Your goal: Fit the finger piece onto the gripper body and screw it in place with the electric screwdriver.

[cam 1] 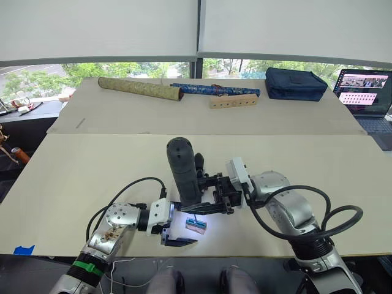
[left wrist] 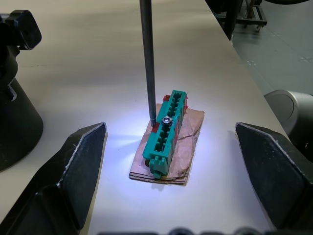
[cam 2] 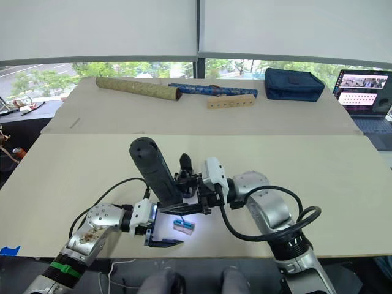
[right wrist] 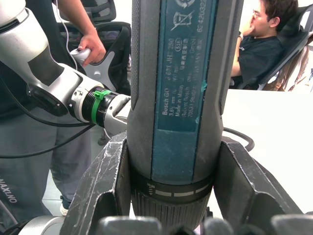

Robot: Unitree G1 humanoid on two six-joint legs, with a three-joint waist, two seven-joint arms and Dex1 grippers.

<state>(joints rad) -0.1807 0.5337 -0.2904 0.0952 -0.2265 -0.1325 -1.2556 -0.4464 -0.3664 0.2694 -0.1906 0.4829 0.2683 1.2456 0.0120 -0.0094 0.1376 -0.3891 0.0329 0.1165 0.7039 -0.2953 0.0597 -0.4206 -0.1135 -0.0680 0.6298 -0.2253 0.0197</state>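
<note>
The near desk (cam 1: 92, 165) is pale beige. Close to its front edge lies a small piece of brown cardboard (left wrist: 188, 134), and on it a green toothed block (left wrist: 166, 129) in a patch of white light. On the far desk (cam 1: 122, 113), along its back edge, lie an olive-green roll (cam 1: 139, 89), a blue patterned roll (cam 1: 205, 89), a wooden block with holes (cam 1: 233, 101) and a dark blue pouch (cam 1: 295, 84). A laptop (cam 1: 364, 92) stands by the right edge.

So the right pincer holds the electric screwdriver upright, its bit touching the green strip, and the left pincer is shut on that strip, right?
Not quite: the left pincer is open, its fingers standing clear either side of the green strip, as the left wrist view shows. The right pincer does hold the electric screwdriver upright.
</note>
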